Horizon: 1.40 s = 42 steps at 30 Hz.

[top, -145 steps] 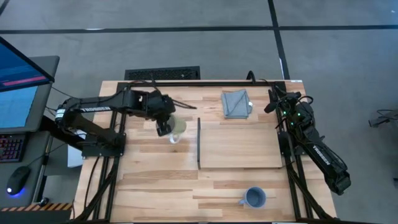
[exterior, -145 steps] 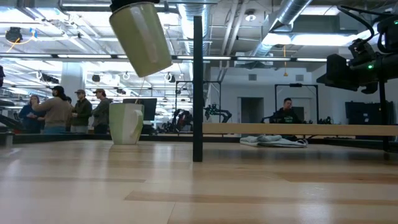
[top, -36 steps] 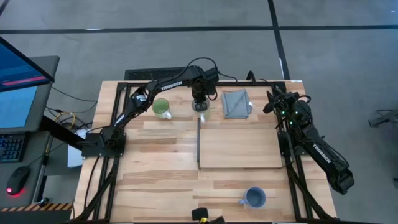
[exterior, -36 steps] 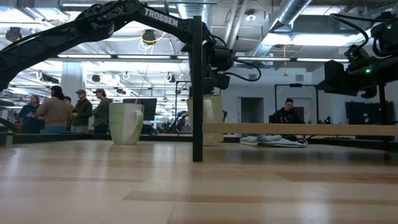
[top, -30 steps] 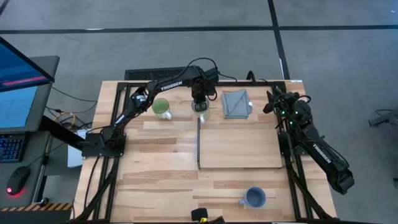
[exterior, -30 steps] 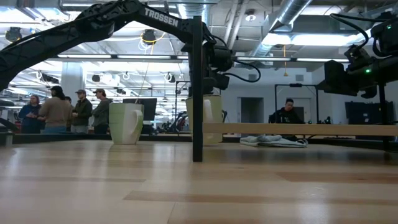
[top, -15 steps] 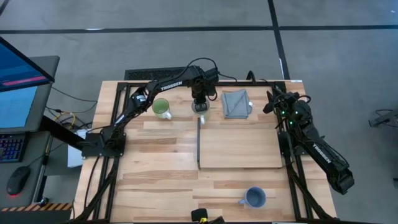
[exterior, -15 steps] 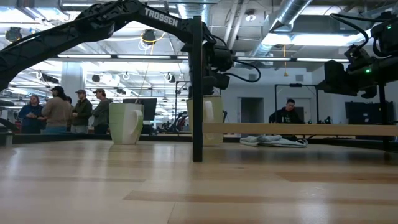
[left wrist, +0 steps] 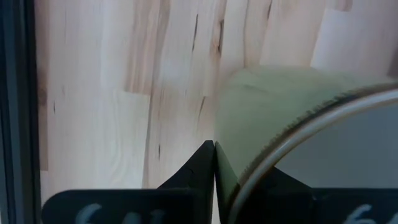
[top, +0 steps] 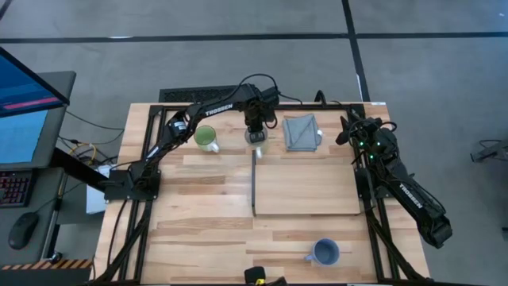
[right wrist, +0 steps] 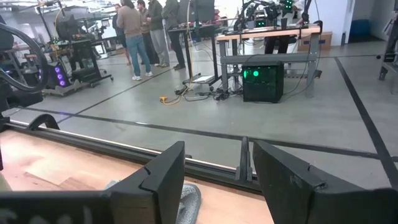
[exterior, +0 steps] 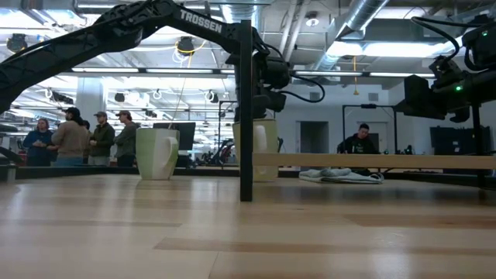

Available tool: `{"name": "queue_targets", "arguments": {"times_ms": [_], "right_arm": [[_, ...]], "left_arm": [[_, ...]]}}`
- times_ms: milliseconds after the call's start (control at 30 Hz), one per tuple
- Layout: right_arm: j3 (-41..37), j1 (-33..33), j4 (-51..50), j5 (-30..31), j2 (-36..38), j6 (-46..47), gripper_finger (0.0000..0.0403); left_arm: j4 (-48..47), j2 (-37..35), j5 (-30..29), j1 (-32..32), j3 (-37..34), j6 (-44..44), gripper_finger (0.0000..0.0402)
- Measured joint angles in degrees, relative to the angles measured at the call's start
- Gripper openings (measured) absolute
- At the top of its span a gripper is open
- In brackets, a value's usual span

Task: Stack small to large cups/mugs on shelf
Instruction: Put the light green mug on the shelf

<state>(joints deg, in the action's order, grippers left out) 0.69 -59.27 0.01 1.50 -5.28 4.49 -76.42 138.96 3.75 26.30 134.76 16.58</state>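
Note:
The cream-white mug stands upright on the tabletop, just beyond the far end of the shelf's dark strip. My left gripper points down over it and is shut on its wall. The white mug with green inside stands on its base to the left. The blue-grey mug sits near the table's front edge. The shelf, a light board, lies at mid-table. My right gripper waits open at the far right, holding nothing. My left gripper pinches the cream-white mug's wall at the rim, one finger outside and the other inside the cup. The fingers come from above, pointing down. The mug stands upright with its base on the tabletop.
A folded grey cloth lies right of the held mug, at the far edge. In the low view the shelf's edge runs level, with its dark post in front of the mug. People stand in the room beyond the table.

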Motion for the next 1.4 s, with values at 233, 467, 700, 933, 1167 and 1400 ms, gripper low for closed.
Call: {"name": "queue_targets", "arguments": {"times_ms": [233,467,700,933,1167,1400], "right_arm": [[0.0,0.0,0.0,0.0,0.0,0.0,0.0212],[0.0,0.0,0.0,0.0,0.0,0.0,0.0212],[0.0,0.0,0.0,0.0,0.0,0.0,0.0212],[0.0,0.0,0.0,0.0,0.0,-0.1,0.0212],[0.0,0.0,0.0,0.0,0.0,0.0,0.0212],[0.0,0.0,0.0,0.0,0.0,0.0,0.0212]], "left_arm": [[-0.1,0.0,-2.6,0.0,0.0,-3.0,0.0025],[-0.1,0.0,-3.1,-0.1,0.0,-2.6,0.0025],[-0.2,0.0,-3.1,-0.1,0.0,-2.5,0.0026],[-0.2,0.0,-3.1,-0.1,0.0,-2.5,0.0026],[-0.2,-0.1,-3.1,-0.1,0.0,-2.4,0.0026],[-0.2,-0.1,-3.1,-0.1,0.0,-2.7,0.0026]]}}
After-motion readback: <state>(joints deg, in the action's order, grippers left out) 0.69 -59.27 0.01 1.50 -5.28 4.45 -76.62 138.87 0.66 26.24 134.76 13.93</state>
